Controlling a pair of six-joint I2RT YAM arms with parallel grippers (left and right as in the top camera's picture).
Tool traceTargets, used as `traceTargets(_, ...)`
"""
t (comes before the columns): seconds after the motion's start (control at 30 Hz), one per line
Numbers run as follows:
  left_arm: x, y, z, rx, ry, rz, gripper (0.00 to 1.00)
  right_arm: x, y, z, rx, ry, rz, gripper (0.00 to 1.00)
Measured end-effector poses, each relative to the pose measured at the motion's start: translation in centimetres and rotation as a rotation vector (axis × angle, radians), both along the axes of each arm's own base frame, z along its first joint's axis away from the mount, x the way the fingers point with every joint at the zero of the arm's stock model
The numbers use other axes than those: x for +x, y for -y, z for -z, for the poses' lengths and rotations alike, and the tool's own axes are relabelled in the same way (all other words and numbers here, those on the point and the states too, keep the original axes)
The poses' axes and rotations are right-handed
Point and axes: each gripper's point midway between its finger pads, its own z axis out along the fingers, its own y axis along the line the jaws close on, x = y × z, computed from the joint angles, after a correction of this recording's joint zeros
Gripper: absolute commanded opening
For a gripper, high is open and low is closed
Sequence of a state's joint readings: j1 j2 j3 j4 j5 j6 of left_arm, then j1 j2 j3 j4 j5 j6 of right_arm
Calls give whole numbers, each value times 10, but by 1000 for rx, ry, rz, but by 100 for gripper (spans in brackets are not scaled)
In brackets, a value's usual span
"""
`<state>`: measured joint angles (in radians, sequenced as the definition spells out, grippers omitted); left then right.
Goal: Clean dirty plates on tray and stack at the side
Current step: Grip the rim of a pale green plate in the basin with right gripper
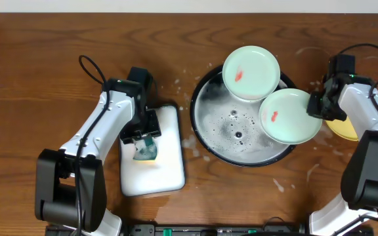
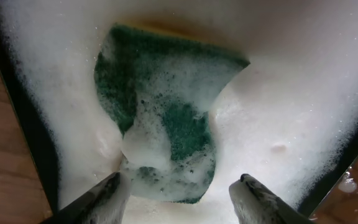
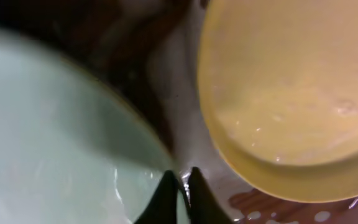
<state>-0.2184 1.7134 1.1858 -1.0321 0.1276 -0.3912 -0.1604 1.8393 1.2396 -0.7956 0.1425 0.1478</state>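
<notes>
The black tray (image 1: 205, 134) holds soapy foam. One mint-green plate (image 1: 251, 72) with a red smear leans on its far rim. A second mint-green plate (image 1: 287, 117) with a red smear lies over its right rim. My right gripper (image 1: 317, 105) is shut on that plate's right edge; the right wrist view shows the fingers (image 3: 182, 180) pinching the rim of the plate (image 3: 48, 143). The yellow plate (image 1: 343, 128) lies on the table at the right, partly under my right arm, and also shows in the right wrist view (image 3: 291, 93). My left gripper (image 2: 179, 190) is open just above a green sponge (image 2: 166, 112).
The sponge (image 1: 146, 154) lies in a foamy white rounded-rectangle tray (image 1: 166, 170) left of the black tray. The wood tabletop (image 1: 294, 180) has white soap splashes around the black tray and wet patches beside the yellow plate (image 3: 272, 208).
</notes>
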Motion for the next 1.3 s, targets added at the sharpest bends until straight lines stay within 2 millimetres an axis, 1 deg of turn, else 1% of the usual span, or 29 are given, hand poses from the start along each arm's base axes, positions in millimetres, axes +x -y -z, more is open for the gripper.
traceTargets(0.07,0,0,0,0,0,0,60,1,-1,0,9,4,-1,1)
traceTargets(0.17,0,0,0,0,-1,0,60,-4,-5,-1,35,-8,-2,1)
traceTargets(0.23,-1,0,0,1,-3,0,59,-6,-11,-5,65,-6,-7,1)
traceTargets(0.3,-1,0,0,1,-5,0,59,-8,-18,-16,88,12,-19,1)
traceTargets(0.37,-2,0,0,2,-9,0,59,-12,-28,-33,100,35,-40,1)
traceTargets(0.43,-4,-1,0,3,-16,0,59,-18,-40,-53,106,59,-71,1)
traceTargets(0.5,-7,-2,-1,7,-30,0,59,-26,-54,-67,115,69,-109,1)
traceTargets(0.53,-9,-2,-1,8,-35,0,59,-31,-65,-73,125,66,-138,1)
traceTargets(0.57,-9,-2,-1,8,-36,0,59,-32,-68,-74,129,64,-146,1)
traceTargets(0.6,-9,-2,-1,8,-35,0,59,-34,-77,-74,141,58,-169,1)
traceTargets(0.7,-8,-2,-5,5,-21,0,59,-36,-100,-65,167,42,-230,1)
traceTargets(0.77,-7,-2,-12,-1,5,0,59,-38,-113,-52,176,26,-265,1)
traceTargets(0.83,-6,-1,-21,-8,38,0,59,-41,-124,-34,191,7,-283,1)
traceTargets(0.97,-5,-3,-36,-8,96,8,59,-43,-130,-3,209,-15,-267,1)
traceTargets(1.03,-5,-7,-37,9,100,10,59,-42,-130,8,213,-16,-257,1)
traceTargets(1.1,-3,-8,-36,18,110,12,59,-41,-131,18,219,-18,-252,1)
traceTargets(1.17,1,-9,-31,23,131,15,59,-40,-133,25,225,-23,-251,7)
traceTargets(1.23,2,-10,-17,27,149,15,59,-39,-134,30,233,-27,-253,15)
traceTargets(1.3,-1,-11,-1,32,152,15,59,-37,-135,31,235,-23,-252,21)
